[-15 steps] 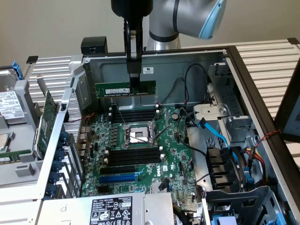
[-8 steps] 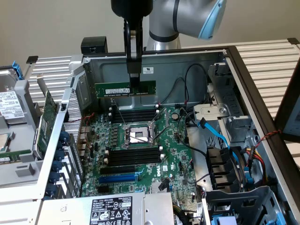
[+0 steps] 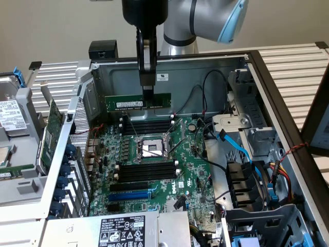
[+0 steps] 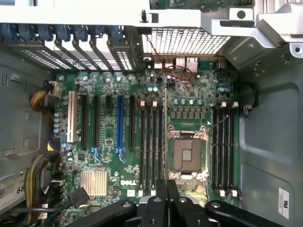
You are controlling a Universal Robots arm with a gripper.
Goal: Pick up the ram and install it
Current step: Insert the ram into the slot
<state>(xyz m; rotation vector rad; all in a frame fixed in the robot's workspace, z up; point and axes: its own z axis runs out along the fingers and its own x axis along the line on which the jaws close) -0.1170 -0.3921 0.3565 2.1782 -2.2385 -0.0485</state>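
Note:
The ram (image 3: 128,102), a long narrow green stick with a white label, hangs level in the air inside the open computer case. My gripper (image 3: 148,94) comes straight down from above and is shut on the stick's upper edge near its middle. The stick hovers above the far bank of black memory slots (image 3: 146,125), close to the case's back wall. In the wrist view my gripper (image 4: 166,191) looks down on the motherboard (image 4: 109,156), with memory slots (image 4: 152,146) on one side of the CPU socket (image 4: 188,153) and more slots (image 4: 222,146) on the other.
The CPU socket (image 3: 151,148) lies between the far slots and a nearer slot bank (image 3: 144,171). A wider green expansion card (image 3: 49,135) stands outside the case at the exterior view's left. Blue cables (image 3: 239,146) and drive bays crowd the exterior view's right. Black cables (image 3: 208,82) hang by the back wall.

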